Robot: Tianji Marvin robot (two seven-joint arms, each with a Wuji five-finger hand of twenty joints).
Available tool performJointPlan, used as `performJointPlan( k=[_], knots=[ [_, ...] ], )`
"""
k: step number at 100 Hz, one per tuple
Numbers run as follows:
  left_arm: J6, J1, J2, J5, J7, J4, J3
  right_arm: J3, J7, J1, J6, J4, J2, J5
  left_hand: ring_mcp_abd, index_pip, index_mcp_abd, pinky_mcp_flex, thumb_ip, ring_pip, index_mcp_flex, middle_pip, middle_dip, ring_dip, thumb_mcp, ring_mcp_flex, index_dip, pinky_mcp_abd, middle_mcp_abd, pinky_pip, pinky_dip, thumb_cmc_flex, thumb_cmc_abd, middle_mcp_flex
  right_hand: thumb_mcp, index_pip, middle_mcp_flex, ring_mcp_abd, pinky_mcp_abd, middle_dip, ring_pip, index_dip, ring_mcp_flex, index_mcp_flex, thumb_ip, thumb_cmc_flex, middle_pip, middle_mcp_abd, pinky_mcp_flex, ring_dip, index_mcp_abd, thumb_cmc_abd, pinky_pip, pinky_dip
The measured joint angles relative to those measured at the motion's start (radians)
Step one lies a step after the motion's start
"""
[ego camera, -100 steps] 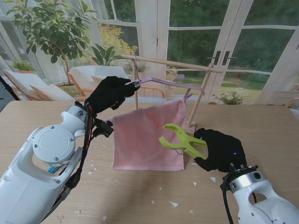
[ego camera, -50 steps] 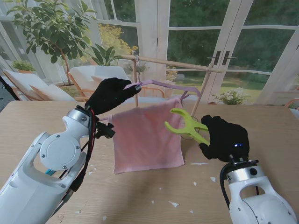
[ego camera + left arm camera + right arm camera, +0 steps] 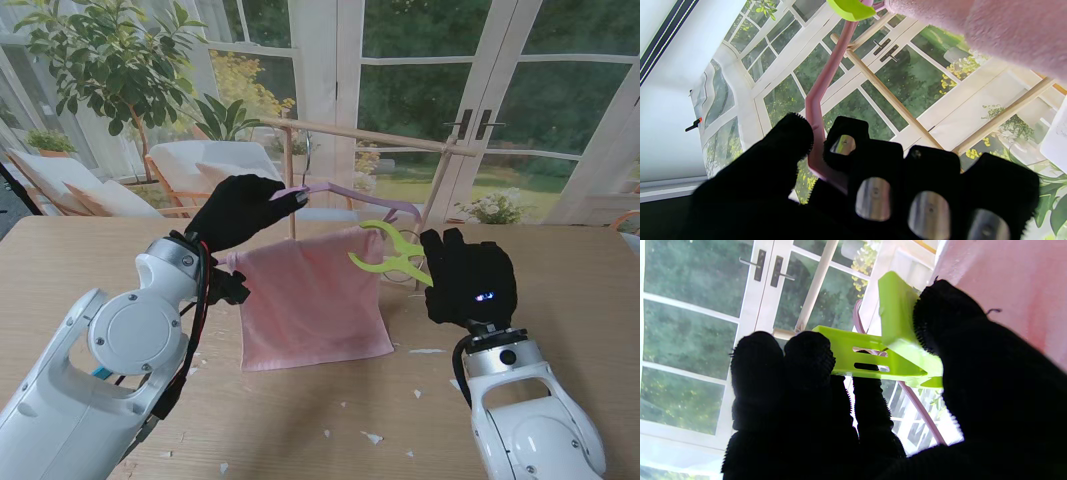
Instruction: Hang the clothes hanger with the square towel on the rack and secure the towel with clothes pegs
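A pink square towel (image 3: 310, 295) drapes over a pale purple clothes hanger (image 3: 350, 192), held in the air in front of the wooden rack (image 3: 370, 136). My left hand (image 3: 238, 208) is shut on the hanger's top, by the hook; the left wrist view shows the hanger (image 3: 820, 96) pinched between thumb and fingers. My right hand (image 3: 467, 275) is shut on a lime green clothes peg (image 3: 388, 252), squeezed open, its jaws beside the towel's upper right corner. The right wrist view shows the peg (image 3: 887, 350) beside the towel (image 3: 1007, 290).
The rack's wooden uprights (image 3: 288, 170) stand at the far middle of the wooden table (image 3: 580, 270). Small white scraps (image 3: 372, 437) lie on the table nearer to me. Glass doors and plants are behind.
My right hand has lifted the peg up and toward the towel's upper right corner, turning palm away. The left hand has kept the hanger at about the same height; the towel still hangs off the table.
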State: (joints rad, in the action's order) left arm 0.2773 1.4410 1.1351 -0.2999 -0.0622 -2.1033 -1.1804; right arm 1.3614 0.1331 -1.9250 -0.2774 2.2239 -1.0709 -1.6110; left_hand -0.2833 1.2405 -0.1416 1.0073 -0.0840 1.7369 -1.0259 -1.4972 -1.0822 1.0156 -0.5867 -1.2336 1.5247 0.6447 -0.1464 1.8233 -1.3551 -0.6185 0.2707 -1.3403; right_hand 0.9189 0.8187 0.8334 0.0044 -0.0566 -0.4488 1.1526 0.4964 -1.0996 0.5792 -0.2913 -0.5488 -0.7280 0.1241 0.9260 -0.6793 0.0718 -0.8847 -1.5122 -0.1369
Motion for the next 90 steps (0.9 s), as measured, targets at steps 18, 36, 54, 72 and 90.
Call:
performJointPlan(
  k=[18, 36, 54, 72, 90],
  knots=[
    [0.014, 0.003, -0.005, -0.008, -0.015, -0.019, 0.004, -0.025, -0.066, 0.044, -0.002, -0.01, 0.003, -0.065, 0.008, 0.0, 0.005, 0.0, 0.0, 0.0, 0.0, 0.0, 0.0, -0.001, 0.009, 0.0, 0.0, -0.004, 0.005, 0.0, 0.0, -0.001, -0.001, 0.0, 0.0, 0.0, 0.0, -0.001, 0.002, -0.008, 0.005, 0.0, 0.0, 0.0, 0.0, 0.0, 0.0, 0.0, 0.001, -0.011, 0.0, 0.0, -0.004, 0.0],
    [0.014, 0.002, -0.009, -0.021, -0.035, -0.03, 0.008, -0.041, -0.126, 0.071, 0.004, -0.016, 0.005, -0.142, 0.011, 0.0, 0.007, 0.0, 0.0, 0.0, 0.0, -0.001, 0.0, -0.001, 0.021, 0.0, 0.0, -0.017, 0.008, 0.0, 0.0, -0.001, -0.008, 0.0, 0.0, 0.0, 0.0, -0.001, 0.003, -0.012, 0.011, 0.0, 0.0, 0.0, 0.0, 0.0, 0.0, 0.0, 0.001, -0.014, 0.0, 0.0, -0.01, 0.0],
    [0.013, 0.002, -0.013, -0.022, -0.05, -0.039, 0.009, -0.056, -0.17, 0.092, 0.022, -0.019, 0.006, -0.17, 0.012, 0.0, 0.008, 0.002, 0.0, 0.0, 0.0, -0.001, 0.001, -0.002, 0.021, 0.0, 0.0, -0.025, 0.008, 0.0, 0.0, -0.001, -0.008, 0.0, -0.002, 0.0, 0.0, -0.002, 0.003, -0.014, 0.012, 0.0, 0.0, 0.001, 0.0, 0.0, 0.0, 0.001, 0.001, -0.021, 0.0, 0.0, -0.012, 0.0],
    [0.024, 0.0, -0.015, -0.006, -0.06, -0.044, 0.013, -0.079, -0.196, 0.12, 0.035, -0.033, 0.008, -0.214, 0.013, 0.0, 0.009, 0.004, 0.0, 0.0, 0.0, -0.001, 0.002, -0.002, 0.021, 0.0, 0.0, -0.027, 0.009, 0.0, 0.0, -0.001, -0.009, 0.0, -0.024, 0.0, 0.0, -0.003, 0.005, -0.021, 0.013, 0.0, 0.0, 0.004, 0.001, 0.0, 0.0, 0.001, 0.001, -0.023, 0.0, 0.001, -0.012, 0.0],
    [0.031, -0.005, -0.016, -0.009, -0.062, -0.048, 0.02, -0.101, -0.259, 0.141, 0.046, -0.031, 0.009, -0.247, 0.013, 0.0, 0.009, 0.008, 0.0, 0.0, 0.0, -0.001, 0.011, -0.002, 0.021, 0.0, 0.0, -0.028, 0.009, 0.0, 0.0, -0.001, -0.009, 0.0, -0.041, -0.024, -0.014, -0.005, 0.018, -0.034, 0.011, -0.019, 0.037, 0.004, 0.002, 0.08, 0.0, 0.001, -0.024, -0.028, 0.0, 0.013, -0.012, 0.0]
  ],
)
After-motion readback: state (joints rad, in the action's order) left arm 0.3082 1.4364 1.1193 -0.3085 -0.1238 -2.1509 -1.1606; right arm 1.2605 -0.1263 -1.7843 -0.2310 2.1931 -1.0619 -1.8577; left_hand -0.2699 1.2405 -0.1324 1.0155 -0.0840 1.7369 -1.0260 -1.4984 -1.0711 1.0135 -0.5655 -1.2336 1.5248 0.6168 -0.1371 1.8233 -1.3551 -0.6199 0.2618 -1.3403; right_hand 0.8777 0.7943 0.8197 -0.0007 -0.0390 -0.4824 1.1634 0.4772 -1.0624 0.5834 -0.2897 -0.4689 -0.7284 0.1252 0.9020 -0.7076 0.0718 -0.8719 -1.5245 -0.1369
